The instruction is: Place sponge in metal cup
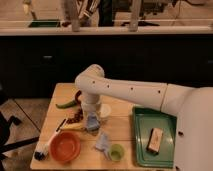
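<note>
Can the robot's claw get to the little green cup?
Probably yes. The claw hangs low over the table, just up-left of the green cup. Nothing covers the cup; only a blue cloth lies beside it.

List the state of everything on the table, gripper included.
gripper: low over the table, beside the pale cup.
pale cup: upright.
tan block: lying flat in the green tray, untouched.
green tray: flat on the table's right side.
orange bowl: upright, looks empty.
green cup: upright, near the front edge.
blue cloth: crumpled, beside the green cup.
brush: lying flat, left of the bowl.
</note>
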### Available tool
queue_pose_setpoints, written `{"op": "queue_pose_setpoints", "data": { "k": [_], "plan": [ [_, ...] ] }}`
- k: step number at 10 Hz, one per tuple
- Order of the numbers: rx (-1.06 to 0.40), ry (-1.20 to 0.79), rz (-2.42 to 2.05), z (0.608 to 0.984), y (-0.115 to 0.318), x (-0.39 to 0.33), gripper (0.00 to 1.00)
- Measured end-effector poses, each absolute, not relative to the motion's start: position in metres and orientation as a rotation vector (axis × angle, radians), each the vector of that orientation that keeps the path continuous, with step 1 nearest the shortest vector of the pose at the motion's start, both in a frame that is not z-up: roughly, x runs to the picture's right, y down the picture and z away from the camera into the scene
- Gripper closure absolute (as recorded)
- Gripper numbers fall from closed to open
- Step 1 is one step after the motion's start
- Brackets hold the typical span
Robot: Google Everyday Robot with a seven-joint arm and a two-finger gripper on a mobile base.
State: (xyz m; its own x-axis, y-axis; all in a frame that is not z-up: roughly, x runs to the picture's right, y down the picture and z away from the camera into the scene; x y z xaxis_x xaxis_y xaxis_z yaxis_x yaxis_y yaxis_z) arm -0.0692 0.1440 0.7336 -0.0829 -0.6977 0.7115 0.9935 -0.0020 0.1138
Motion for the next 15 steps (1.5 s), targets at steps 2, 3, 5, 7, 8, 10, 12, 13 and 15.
{"op": "queue_pose_setpoints", "data": {
  "k": [2,3,5,7,8,10,12,13,15],
  "plan": [
    [-0.544,-0.725,-1.518,0.735,0.146,-0.067,1.00],
    [-0.543,-0.730,-1.516,0.736,0.147,-0.066,1.00],
    [-0.544,-0.744,-1.510,0.737,0.148,-0.065,1.00],
    [-0.560,-0.761,-1.503,0.739,0.148,-0.062,1.00],
    [-0.571,-0.770,-1.502,0.740,0.148,-0.061,1.00],
    [-0.594,-0.802,-1.498,0.742,0.148,-0.063,1.00],
    [-0.615,-0.837,-1.495,0.744,0.149,-0.063,1.00],
    [-0.621,-0.848,-1.497,0.745,0.149,-0.064,1.00],
    [-0.641,-0.877,-1.502,0.745,0.149,-0.067,1.00]
  ]
}}
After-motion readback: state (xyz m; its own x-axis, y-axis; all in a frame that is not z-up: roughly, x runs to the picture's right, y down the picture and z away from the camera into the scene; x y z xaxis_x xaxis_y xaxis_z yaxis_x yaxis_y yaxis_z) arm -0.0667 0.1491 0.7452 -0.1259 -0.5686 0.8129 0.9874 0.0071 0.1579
